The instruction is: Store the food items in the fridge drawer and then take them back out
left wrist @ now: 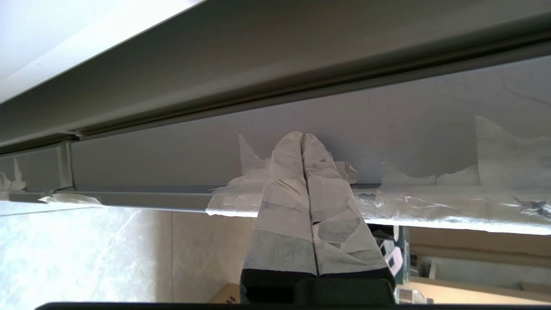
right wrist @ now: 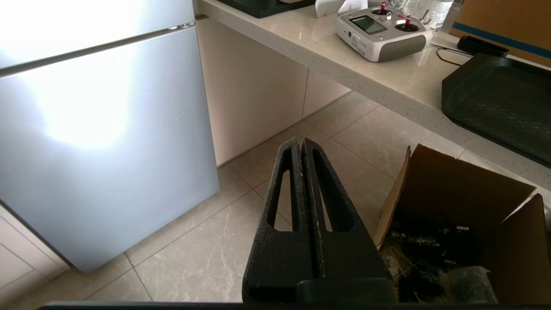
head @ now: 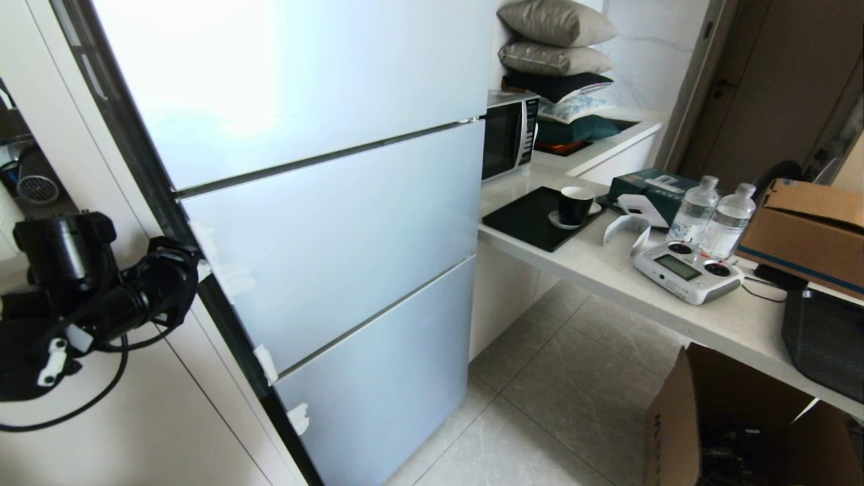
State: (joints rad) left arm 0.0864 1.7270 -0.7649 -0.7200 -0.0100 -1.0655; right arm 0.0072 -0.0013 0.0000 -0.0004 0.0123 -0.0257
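The fridge stands closed, with three pale blue door fronts stacked one above the other. The food items and the fridge drawer are hidden. My left arm reaches to the left edge of the middle door. In the left wrist view my left gripper is shut, its tape-wrapped fingers pressed together with nothing between them. Its tips lie across the door's edge, which is covered in white tape. My right gripper hangs shut and empty over the tiled floor, to the right of the fridge.
A white cabinet flanks the fridge on the left. The counter on the right holds a microwave, a black tray with a cup, a remote controller and two water bottles. An open cardboard box sits on the floor.
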